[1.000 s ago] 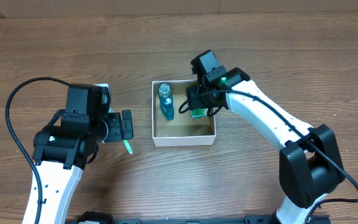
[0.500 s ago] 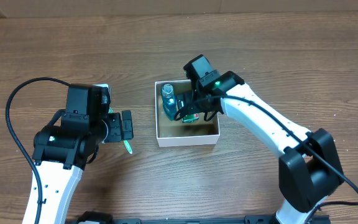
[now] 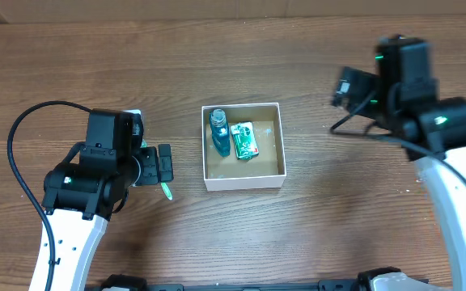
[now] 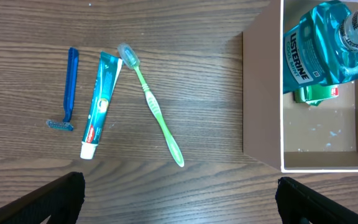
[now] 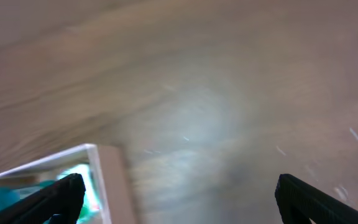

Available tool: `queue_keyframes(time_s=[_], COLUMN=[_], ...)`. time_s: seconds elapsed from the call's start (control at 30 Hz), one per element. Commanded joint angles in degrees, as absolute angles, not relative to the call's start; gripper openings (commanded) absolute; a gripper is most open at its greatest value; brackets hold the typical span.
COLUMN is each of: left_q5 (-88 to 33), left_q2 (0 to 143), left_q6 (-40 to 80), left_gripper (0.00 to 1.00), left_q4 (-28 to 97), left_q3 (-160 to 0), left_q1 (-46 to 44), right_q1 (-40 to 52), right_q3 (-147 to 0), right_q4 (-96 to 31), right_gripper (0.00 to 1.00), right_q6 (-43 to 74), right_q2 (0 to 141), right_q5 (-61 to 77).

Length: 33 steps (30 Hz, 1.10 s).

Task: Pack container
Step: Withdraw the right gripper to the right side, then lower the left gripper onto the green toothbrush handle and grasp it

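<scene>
A: Entries left to right. What lies under your left hand?

B: Item one, left hand (image 4: pixel 179 208): fingers spread wide at both lower corners of its wrist view, holding nothing. Three loose pieces lie beneath it on the table (image 4: pixel 185 37).
Item two, blue razor (image 4: pixel 69 87): leftmost.
Item three, toothpaste tube (image 4: pixel 99 106): just beside the razor, white cap at the bottom of the view.
Item four, green toothbrush (image 4: pixel 154 106): head just beside the tube's flat end, handle slanting off toward the container.

A: Long axes?

B: All three run roughly top to bottom of that view, so your fingers would close across them. I judge the toothbrush would want a slight turn of the wrist.

A: The container?

B: Item five, container (image 3: pixel 242 183): mid-table, just to the right of the loose pieces. Inside are a mouthwash bottle (image 3: pixel 218 131) along the left wall and a green packet (image 3: pixel 244 140) against it. The right part of the floor is bare, with room for long pieces laid parallel to the bottle.

A: Right hand?

B: Item six, right hand (image 5: pixel 179 202): fingers wide apart, empty, well to the right of the container over bare table. Its view is blurred. Your left hand is the nearer one to everything not yet packed.
</scene>
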<state>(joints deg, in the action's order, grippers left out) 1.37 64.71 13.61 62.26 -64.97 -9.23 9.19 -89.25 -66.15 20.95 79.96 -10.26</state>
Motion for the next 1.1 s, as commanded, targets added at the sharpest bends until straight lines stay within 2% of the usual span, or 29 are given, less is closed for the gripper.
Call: queue_keyframes(time_s=[0.0,0.27,0.5,0.87,1.07], left_q5=[2.15,6.2,6.31,-6.96,-9.63], left_q2=[63.92,64.34,75.29,97.58,104.6], left_q6=[14.7,22.57,31.97,32.38,32.29], left_gripper=[1.0,1.0,1.0,1.0,1.0], left_q4=[64.34,70.43,70.24,66.32,63.33], left_q3=[-65.73,-71.4,-71.29,-71.26,-71.09], left_q1=[-8.91,-8.91,-8.91,-7.44,-4.82], right_q1=[1.91,-9.74,-9.82,-9.82,-9.82], right_q3=[-89.19,-86.06,-79.18,-77.21,-77.21], right_q4=[-72.14,-81.76,-77.25,-76.07,-75.9], right_gripper=[1.0,1.0,1.0,1.0,1.0], right_q6=[22.59,22.31,19.31,19.29,19.31], right_q2=[80.36,76.34,76.29,76.29,76.29], right_q5=[-6.33,-2.17,3.27,3.38,3.38])
